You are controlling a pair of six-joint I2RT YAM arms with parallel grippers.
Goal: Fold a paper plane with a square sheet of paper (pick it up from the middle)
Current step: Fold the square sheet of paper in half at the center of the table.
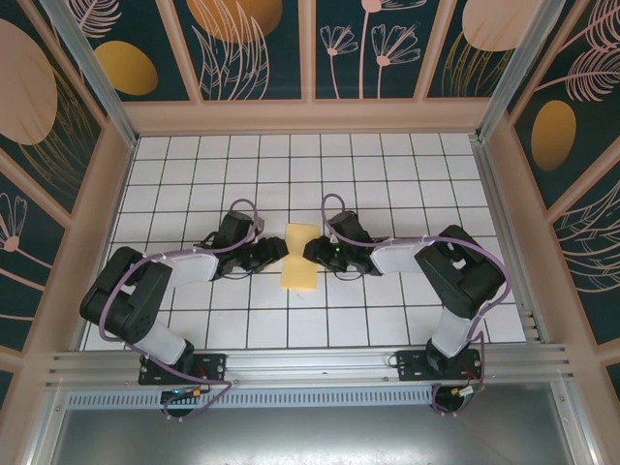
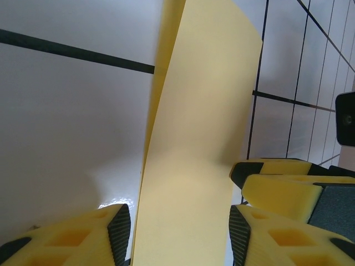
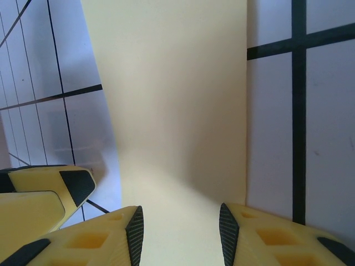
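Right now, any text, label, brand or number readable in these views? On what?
None readable.
Yellow paper: plain, no marks.
Grid table: black lines only.
Wall panels: flower and leaf drawings, no words.
Small board by the left arm's base: too small to read any print.

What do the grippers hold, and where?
Cannot be told: the paper lies between the jaws of the left gripper and right gripper, at its middle; no grip is evident.
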